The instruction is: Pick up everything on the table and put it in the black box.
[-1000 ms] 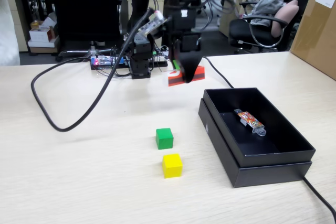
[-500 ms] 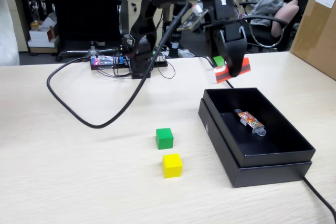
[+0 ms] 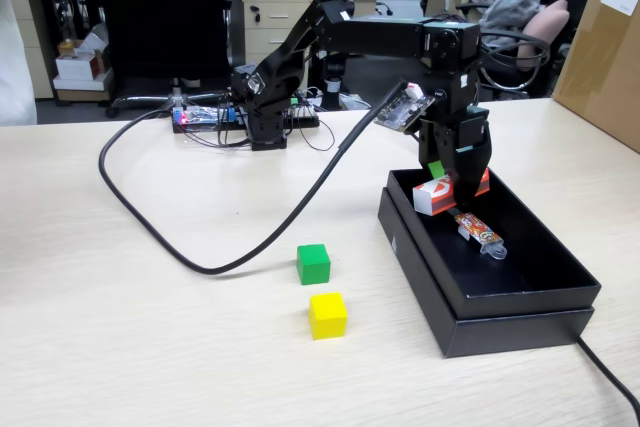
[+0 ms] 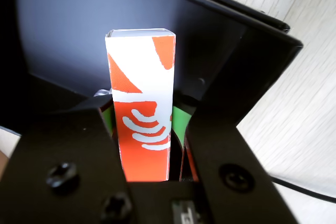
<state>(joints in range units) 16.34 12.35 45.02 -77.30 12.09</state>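
My gripper [image 3: 455, 187] is shut on the red oblong block with white markings [image 3: 434, 196] and holds it low over the far left part of the black box [image 3: 405, 239]. In the wrist view the block [image 4: 140, 87] stands between the green-padded jaws of the gripper [image 4: 142, 121], with the box's dark inside [image 4: 63, 24] behind it. The green cube [image 3: 313, 263] and the yellow cube [image 3: 327, 315] sit on the table [image 3: 150, 347], left of the box and apart from the arm.
An orange-patterned wrapped packet [image 3: 476, 230] lies inside the box, just right of the held block. A thick black cable [image 3: 190, 259] loops over the table's left half. The arm's base [image 3: 266, 117] stands at the back. A cardboard carton [image 3: 600, 47] is far right.
The arm swung right from the back of the table and came down. The block it carries went from above the table to low inside the black box.
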